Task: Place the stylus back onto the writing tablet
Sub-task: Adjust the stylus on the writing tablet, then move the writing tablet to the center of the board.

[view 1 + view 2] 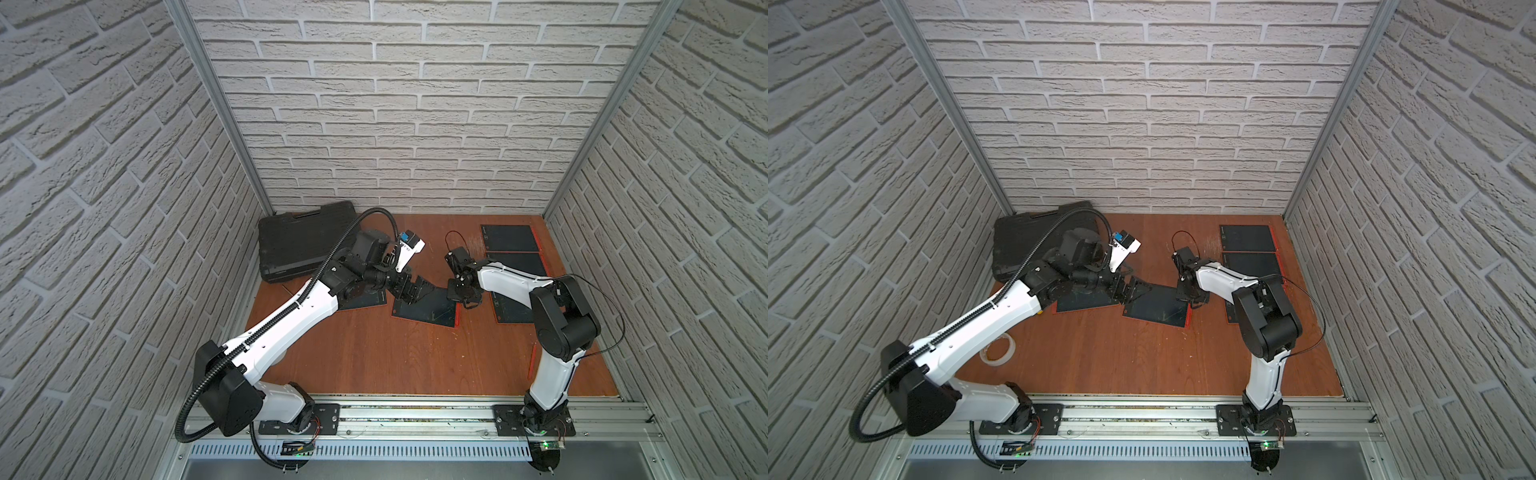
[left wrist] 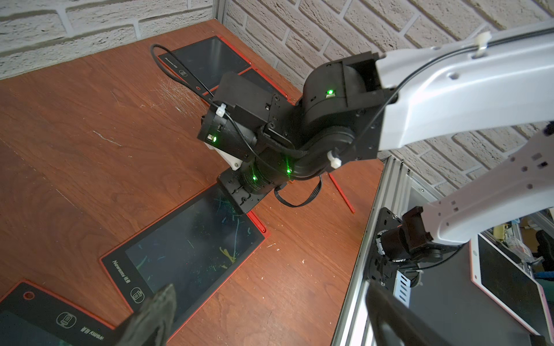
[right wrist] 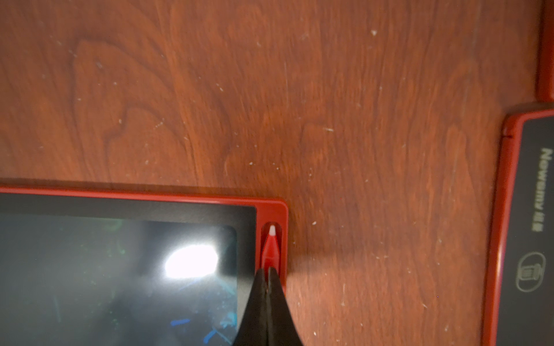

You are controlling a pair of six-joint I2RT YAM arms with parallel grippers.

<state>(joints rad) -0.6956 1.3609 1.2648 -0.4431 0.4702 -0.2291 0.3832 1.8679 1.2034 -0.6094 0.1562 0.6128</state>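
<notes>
R jaws together atop thin red stylus (image 3: 270, 248) (axis along edge slot of red-framed black writing tablet (image 3: 120, 194)); L jaws apart, farther.

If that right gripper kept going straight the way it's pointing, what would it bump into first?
The red stylus, lying in the edge slot of the writing tablet. The right gripper, shut, seems to touch it with its tips, though depth is hard to judge.
</notes>
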